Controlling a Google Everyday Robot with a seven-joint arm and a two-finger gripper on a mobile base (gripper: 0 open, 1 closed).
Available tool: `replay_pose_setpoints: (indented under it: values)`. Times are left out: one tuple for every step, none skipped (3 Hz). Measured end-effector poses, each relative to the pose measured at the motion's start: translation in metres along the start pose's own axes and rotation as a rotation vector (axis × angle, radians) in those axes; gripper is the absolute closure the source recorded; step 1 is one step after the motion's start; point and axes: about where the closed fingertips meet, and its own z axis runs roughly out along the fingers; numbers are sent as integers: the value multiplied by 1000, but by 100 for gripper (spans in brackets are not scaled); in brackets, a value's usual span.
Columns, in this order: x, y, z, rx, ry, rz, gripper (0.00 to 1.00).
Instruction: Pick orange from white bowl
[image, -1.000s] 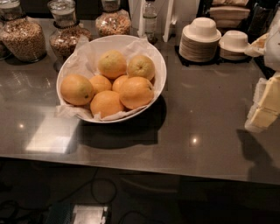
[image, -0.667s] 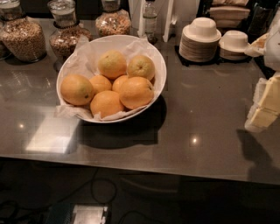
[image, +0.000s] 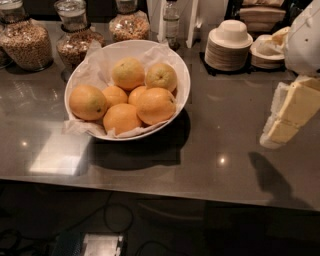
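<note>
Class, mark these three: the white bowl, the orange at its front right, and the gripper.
white bowl (image: 184, 90): camera view, right rim.
orange (image: 156, 105): camera view, middle of its skin.
gripper (image: 280, 131): camera view, far right, near its tip.

the gripper (image: 289, 116) at the right edge is cut off by the frame. middle oranges (image: 114, 94) in the white bowl (image: 183, 75) lie partly hidden.

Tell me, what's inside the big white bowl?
Oranges piled on crumpled white paper fill the white bowl. The fruit and paper cover its bottom, so anything underneath is hidden. The gripper hangs at the right edge, away from the bowl.
</note>
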Motion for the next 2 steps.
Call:
replay_pose_setpoints:
  values:
    - [-49,11,5,-36,-96,-73,0]
    - [-91,16,9,-39,-158,-79,0]
